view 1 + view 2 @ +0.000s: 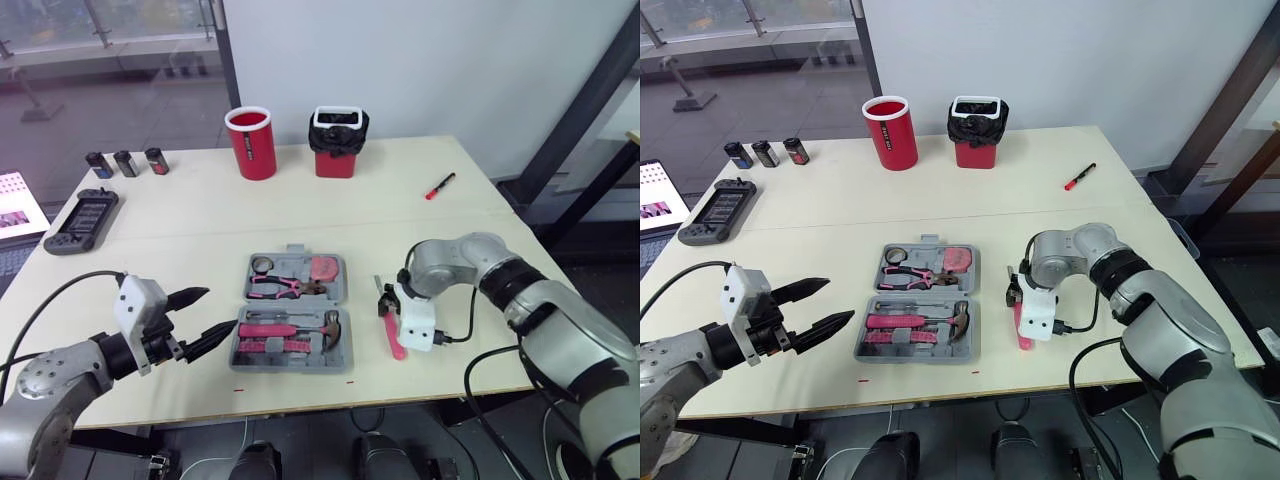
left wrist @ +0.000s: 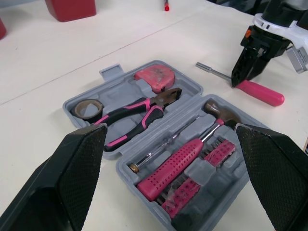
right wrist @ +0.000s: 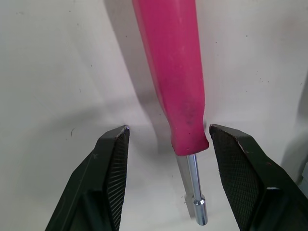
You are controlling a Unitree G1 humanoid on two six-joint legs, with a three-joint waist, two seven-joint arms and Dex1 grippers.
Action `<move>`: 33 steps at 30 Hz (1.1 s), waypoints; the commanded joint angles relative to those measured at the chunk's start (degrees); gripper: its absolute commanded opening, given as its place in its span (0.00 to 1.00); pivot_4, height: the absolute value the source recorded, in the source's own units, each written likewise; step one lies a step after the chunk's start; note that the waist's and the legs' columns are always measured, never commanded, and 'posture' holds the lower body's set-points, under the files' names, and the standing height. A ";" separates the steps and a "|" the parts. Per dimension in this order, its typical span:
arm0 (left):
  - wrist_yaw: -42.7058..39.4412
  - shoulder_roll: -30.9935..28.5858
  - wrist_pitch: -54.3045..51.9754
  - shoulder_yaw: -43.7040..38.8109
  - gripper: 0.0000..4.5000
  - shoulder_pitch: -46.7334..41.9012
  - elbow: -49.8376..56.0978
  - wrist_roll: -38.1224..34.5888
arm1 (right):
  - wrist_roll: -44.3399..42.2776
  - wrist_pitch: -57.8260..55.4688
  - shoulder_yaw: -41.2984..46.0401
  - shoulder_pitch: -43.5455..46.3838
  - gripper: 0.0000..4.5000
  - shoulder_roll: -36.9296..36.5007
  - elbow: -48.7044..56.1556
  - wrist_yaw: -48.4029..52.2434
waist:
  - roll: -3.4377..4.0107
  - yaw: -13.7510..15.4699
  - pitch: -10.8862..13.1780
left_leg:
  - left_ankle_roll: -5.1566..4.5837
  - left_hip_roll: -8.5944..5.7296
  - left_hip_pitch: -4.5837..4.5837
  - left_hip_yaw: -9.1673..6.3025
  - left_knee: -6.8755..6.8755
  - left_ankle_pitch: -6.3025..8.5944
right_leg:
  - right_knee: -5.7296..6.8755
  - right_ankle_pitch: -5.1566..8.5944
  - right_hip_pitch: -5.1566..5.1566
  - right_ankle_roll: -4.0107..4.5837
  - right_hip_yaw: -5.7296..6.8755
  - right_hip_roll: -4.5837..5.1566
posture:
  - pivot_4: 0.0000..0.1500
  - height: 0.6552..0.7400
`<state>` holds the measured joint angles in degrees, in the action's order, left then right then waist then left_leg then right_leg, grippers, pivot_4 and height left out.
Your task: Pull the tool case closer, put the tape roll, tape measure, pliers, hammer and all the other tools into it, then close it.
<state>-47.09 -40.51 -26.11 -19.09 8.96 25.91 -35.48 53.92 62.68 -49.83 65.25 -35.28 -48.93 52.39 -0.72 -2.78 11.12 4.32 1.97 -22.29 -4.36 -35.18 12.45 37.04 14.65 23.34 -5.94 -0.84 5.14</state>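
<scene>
The case (image 1: 290, 366) lies open on the counter (image 1: 200, 215), near its front edge and between our two hands. In its far half sit the tape roll (image 2: 75, 109), the pliers (image 2: 139, 113) and the tape measure (image 2: 154, 78). In its near half lie the hammer (image 2: 222, 114), a thin driver (image 2: 159, 147) and rows of pink bits (image 2: 219, 151).

One pink screwdriver (image 2: 260, 91) is not in the case. It lies flat on the counter just to the case's right, with its metal shaft pointing away from us.

Our right hand (image 3: 168, 130) hangs over this screwdriver, pointing down. It is open, with one finger on either side of the handle where it meets the shaft. We see a clear gap on one side and a thin one on the other, so it has no grip on the tool.

Our left hand (image 1: 222, 308) is to the left of the case, above the counter, with its fingers aimed at the case. It is spread wide and empty.

At the far side of the counter stand a red cup (image 1: 250, 143) and a red bin (image 1: 338, 145). A red pen (image 1: 439, 186) lies well off to the right.
</scene>
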 commanded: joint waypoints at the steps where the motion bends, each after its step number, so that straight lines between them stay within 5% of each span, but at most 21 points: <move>1: 0.24 -0.51 0.27 -0.22 1.00 -0.29 0.85 0.41 | 1.21 0.75 -1.02 1.88 0.43 0.65 -2.41 -0.84 | -0.01 -0.03 -0.01 | 0.00 0.00 0.00 0.00 0.00 0.00 | 0.00 0.00 0.00 0.00 0.00 0.00 | 1.00 1.00; 4: 0.22 -0.43 0.34 -0.14 1.00 -0.09 0.89 0.49 | 0.59 1.88 -0.98 2.68 0.11 0.66 -3.65 0.03 | -0.01 -0.01 -0.01 | 0.00 0.00 0.00 0.00 0.00 0.00 | 0.00 0.00 0.00 0.00 0.00 -0.01 | 1.00 1.00; 5: 0.18 -0.43 0.38 -0.14 1.00 -0.01 0.86 0.50 | -0.39 2.14 -0.64 2.76 0.08 0.53 -3.81 1.05 | -0.01 0.00 0.00 | 0.00 0.00 0.00 0.00 0.01 0.00 | 0.00 0.00 0.00 0.00 -0.01 -0.01 | 1.00 1.00; 11: -0.10 -0.35 0.94 0.17 1.00 0.34 0.64 0.95 | -7.66 -3.58 3.65 1.92 0.08 -1.53 -4.28 7.44 | 0.01 0.11 0.02 | 0.00 0.00 0.00 0.00 0.02 0.00 | -0.01 0.00 0.01 0.00 -0.01 0.00 | 1.00 1.00; 17: -0.57 -0.01 1.68 0.79 1.00 0.07 -0.20 1.90 | -26.94 -35.34 18.21 -10.35 0.08 -5.78 11.80 25.15 | -0.01 0.66 0.02 | 0.00 0.00 -0.06 -0.02 0.00 0.00 | -0.06 0.01 -0.03 -0.02 -0.01 -0.01 | 1.00 1.00; 24: -0.61 -0.01 1.93 0.93 1.00 0.04 -0.38 2.03 | -28.46 -47.06 21.02 -15.65 0.08 -7.41 23.91 28.29 | 0.03 0.08 0.04 | 0.00 0.02 -0.03 0.04 0.00 0.00 | 0.00 0.00 0.08 0.01 -0.11 -0.09 | 1.00 1.00; 26: -0.13 0.72 2.14 1.44 1.00 0.65 0.16 2.25 | -28.19 -103.86 31.40 -22.62 0.08 -1.62 36.13 28.91 | -0.11 0.35 -0.03 | 0.00 0.03 -0.05 0.04 0.02 0.00 | -0.02 0.00 0.11 0.00 -0.11 -0.09 | 1.00 1.00; 28: 0.38 1.33 2.14 1.74 1.00 0.97 0.71 2.25 | -28.83 -141.20 38.75 -25.30 0.08 4.29 42.13 24.99 | -0.13 0.76 -0.04 | 0.01 0.08 -0.10 -0.04 0.01 0.01 | 0.00 0.01 0.09 0.00 -0.08 -0.13 | 1.00 1.00; 33: 0.65 1.76 1.97 1.78 1.00 1.12 1.22 2.28 | -29.00 -155.18 47.58 -27.35 0.08 11.36 46.73 12.64 | -0.12 1.78 -0.04 | 0.03 0.06 -0.16 -0.03 -0.02 0.02 | -0.06 0.00 0.18 0.05 -0.06 -0.12 | 1.00 1.00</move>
<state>-46.62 -38.69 -25.25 -16.56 10.45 25.33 -33.17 25.53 -89.59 -6.02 38.05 -25.45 -3.86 68.25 -0.84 -1.00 11.09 4.35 2.03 -22.45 -4.37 -35.21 12.48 36.96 14.64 23.52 -5.88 -0.91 5.03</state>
